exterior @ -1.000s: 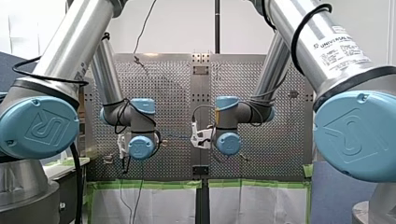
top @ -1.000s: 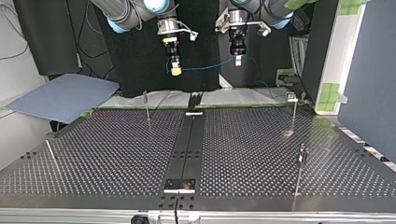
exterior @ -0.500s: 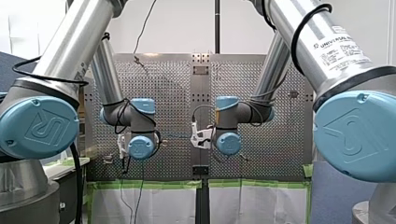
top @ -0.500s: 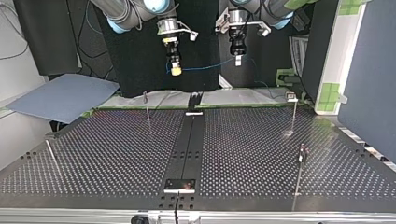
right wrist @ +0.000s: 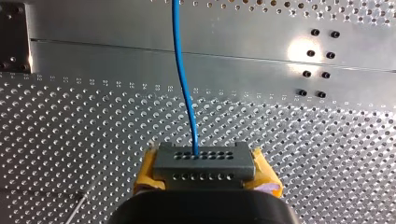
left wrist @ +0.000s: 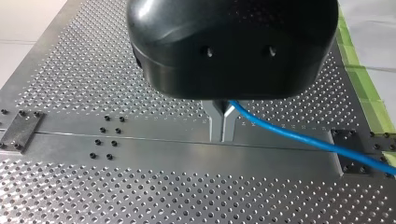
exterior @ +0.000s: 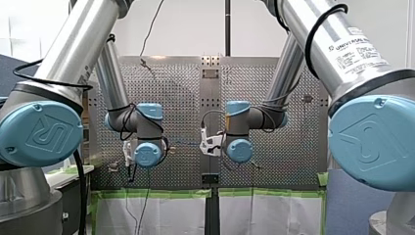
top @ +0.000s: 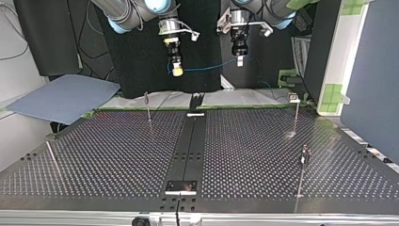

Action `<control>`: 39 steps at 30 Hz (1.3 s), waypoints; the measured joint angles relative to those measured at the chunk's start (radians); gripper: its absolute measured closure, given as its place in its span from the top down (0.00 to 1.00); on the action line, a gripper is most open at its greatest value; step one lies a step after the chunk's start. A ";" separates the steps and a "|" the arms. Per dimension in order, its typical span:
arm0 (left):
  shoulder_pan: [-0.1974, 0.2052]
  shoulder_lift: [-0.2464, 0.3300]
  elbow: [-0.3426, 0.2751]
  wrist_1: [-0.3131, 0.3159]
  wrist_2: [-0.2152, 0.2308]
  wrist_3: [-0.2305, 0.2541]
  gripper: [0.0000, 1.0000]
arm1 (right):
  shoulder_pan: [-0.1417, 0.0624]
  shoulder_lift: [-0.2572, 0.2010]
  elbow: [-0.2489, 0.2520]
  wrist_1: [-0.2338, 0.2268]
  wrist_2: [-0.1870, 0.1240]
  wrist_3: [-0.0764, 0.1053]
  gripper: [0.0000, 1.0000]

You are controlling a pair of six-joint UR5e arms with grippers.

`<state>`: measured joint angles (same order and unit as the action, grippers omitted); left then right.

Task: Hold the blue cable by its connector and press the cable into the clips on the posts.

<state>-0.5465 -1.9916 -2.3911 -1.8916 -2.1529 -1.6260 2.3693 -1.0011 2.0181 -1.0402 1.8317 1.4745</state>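
Holding the blue cable (left wrist: 289, 135) aloft, well above the worktop (top: 117, 155): our right claw (top: 177, 70) clamps its connector (right wrist: 205, 161), our left claw (left wrist: 222, 123) pinches the cable itself. Next, we judge: lowering it to a post (top: 296, 115) and into its clip (top: 293, 97)

Robotics lab: perforated table (top: 94, 160) (green tape (exterior: 156, 194) along its edge).
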 joint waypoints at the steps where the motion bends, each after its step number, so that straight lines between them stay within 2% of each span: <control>1: 0.000 0.000 0.000 0.000 0.000 0.000 0.00 | 0.000 0.000 0.000 0.000 0.000 0.000 0.00; 22: 0.000 0.001 0.001 0.000 0.000 0.000 0.00 | 0.000 0.000 0.000 0.000 0.000 0.000 0.00; 30: -0.013 -0.033 -0.014 0.001 0.000 0.001 0.00 | 0.001 0.000 -0.001 0.000 0.000 0.000 0.00; 39: -0.014 -0.040 -0.015 0.002 0.000 0.002 0.00 | 0.001 0.000 -0.002 0.000 0.000 0.000 0.00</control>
<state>-0.5602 -2.0311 -2.4063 -1.8901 -2.1529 -1.6244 2.3708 -1.0011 2.0166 -1.0402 1.8317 1.4744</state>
